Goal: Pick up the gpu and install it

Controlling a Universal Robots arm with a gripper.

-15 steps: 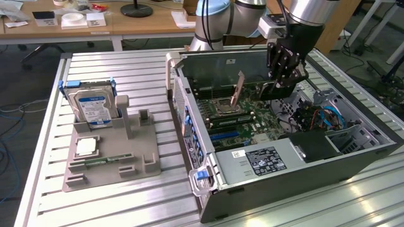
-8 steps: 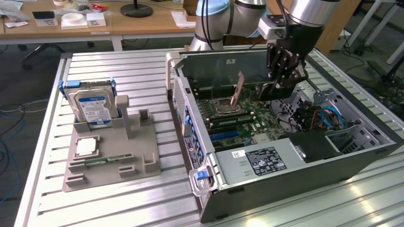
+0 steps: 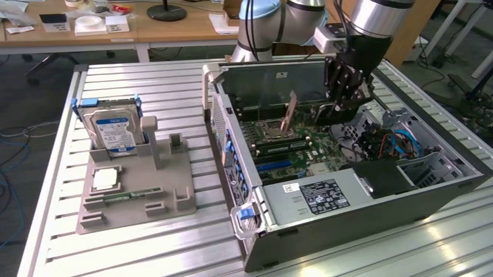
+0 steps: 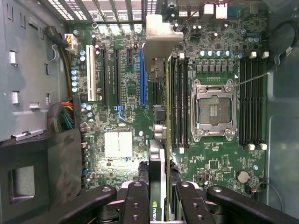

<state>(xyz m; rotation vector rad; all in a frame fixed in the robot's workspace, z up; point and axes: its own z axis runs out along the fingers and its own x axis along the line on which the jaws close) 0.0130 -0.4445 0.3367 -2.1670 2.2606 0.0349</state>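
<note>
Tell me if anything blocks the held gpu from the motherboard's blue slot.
Nothing visible does. The gripper holds the gpu edge-on above the motherboard, beside the long blue slot. The slot looks bare, and no cable or card crosses the gap between them.

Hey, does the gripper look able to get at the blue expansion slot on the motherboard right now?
Probably yes. The case lies open, the gripper holds the gpu edge-on above the motherboard, and the blue slot beside it looks bare, with no cable across it.
</note>
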